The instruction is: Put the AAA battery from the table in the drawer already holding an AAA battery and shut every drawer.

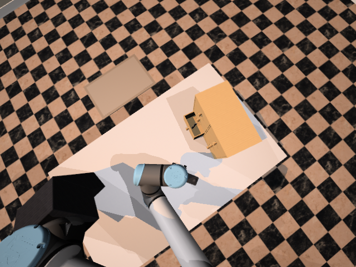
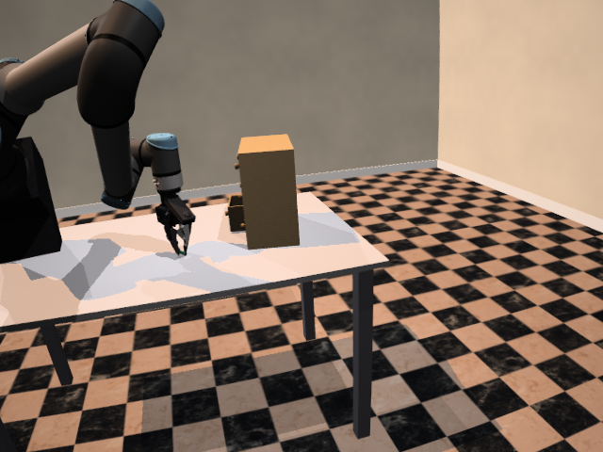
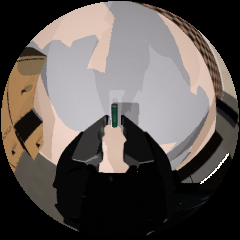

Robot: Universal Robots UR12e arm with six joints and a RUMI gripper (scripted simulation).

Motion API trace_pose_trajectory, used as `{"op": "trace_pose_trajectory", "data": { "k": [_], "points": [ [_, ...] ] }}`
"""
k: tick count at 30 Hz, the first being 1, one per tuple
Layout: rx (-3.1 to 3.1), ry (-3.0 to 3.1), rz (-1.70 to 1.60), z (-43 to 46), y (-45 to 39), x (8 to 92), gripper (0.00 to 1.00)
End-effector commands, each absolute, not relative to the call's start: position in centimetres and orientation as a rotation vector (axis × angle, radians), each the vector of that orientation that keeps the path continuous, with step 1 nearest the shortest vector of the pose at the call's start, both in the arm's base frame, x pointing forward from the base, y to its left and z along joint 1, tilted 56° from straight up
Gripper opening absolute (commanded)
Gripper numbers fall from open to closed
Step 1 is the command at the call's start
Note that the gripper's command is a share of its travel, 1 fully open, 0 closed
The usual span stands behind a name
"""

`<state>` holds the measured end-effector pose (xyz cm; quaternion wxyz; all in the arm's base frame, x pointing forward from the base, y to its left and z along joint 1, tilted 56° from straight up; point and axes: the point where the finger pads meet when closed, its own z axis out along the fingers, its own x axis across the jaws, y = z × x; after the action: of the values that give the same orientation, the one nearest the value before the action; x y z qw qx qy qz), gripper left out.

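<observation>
Shows from above a tan wooden chest (image 1: 230,120) (image 2: 270,199) (image 3: 21,77) upright on a pale, dark-edged table (image 1: 138,138) (image 2: 335,250) (image 3: 75,95), with a small wooden drawer (image 1: 190,132) (image 2: 236,217) (image 3: 29,125) jutting out towards the arm's side. Reveals a slim dark item (image 1: 194,125) inside, too small to identify.

From the exterior, puts the black two-jaw gripper (image 1: 192,179) (image 2: 182,252) (image 3: 114,115) low over the table, apart from chest and drawer.

At the wrist, shows the slim green AAA battery (image 2: 182,251) (image 3: 114,116) between narrowly parted fingertips, ungrasped, with slight gaps either side. Leaves contact with the tabletop unclear.
</observation>
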<state>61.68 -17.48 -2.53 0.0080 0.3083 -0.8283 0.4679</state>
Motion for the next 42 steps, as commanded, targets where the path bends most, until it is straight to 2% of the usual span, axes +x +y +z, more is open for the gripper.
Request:
{"op": "trace_pose_trajectory", "data": {
  "k": [1, 29, 30, 42],
  "points": [
    [0.964, -2.589, 1.463, -2.50, -17.44, 61.68, 0.14],
    [0.964, -2.589, 1.463, -2.50, -17.44, 61.68, 0.14],
    [0.964, -2.589, 1.463, -2.50, -17.44, 61.68, 0.02],
    [0.964, -2.589, 1.463, -2.50, -17.44, 61.68, 0.02]
  ]
}}
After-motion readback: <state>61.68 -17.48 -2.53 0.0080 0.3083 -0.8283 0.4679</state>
